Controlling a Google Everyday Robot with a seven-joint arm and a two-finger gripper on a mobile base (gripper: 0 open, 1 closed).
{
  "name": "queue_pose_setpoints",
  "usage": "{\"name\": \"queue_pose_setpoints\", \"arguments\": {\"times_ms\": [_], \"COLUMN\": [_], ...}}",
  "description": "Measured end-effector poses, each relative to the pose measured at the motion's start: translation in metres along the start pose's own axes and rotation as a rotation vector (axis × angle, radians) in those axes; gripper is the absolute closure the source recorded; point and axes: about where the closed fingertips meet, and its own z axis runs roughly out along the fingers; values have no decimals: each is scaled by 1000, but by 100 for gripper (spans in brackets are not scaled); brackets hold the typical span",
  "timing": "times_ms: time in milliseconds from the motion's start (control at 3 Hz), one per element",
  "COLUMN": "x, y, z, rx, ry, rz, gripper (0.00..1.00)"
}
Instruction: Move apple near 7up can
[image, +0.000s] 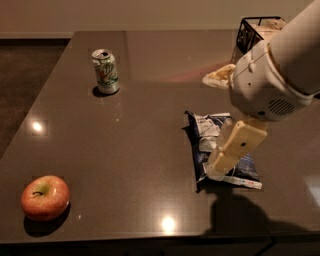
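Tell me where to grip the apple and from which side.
I'd grip the apple across its widest middle, coming straight down: it is round, sits stem-up, and nothing crowds it. The tool hangs over the snack bag, well away from it.

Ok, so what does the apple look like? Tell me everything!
The apple is round and mostly red, with a yellow-green patch around its short dark stem, which points up. Its skin looks smooth. It sits whole near the front left corner of the dark table, touching only the tabletop, shadow beneath it. The 7up can stands far behind it, and the gripper hangs over the snack bag, well off to the right.
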Motion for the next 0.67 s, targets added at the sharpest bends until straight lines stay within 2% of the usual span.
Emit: {"name": "queue_pose_setpoints", "arguments": {"times_ms": [333, 667], "x": [-45, -88], "y": [16, 44], "z": [27, 53], "rx": [-45, -100], "ry": [-75, -132], "rz": [-46, -87], "gripper": [0, 0]}}
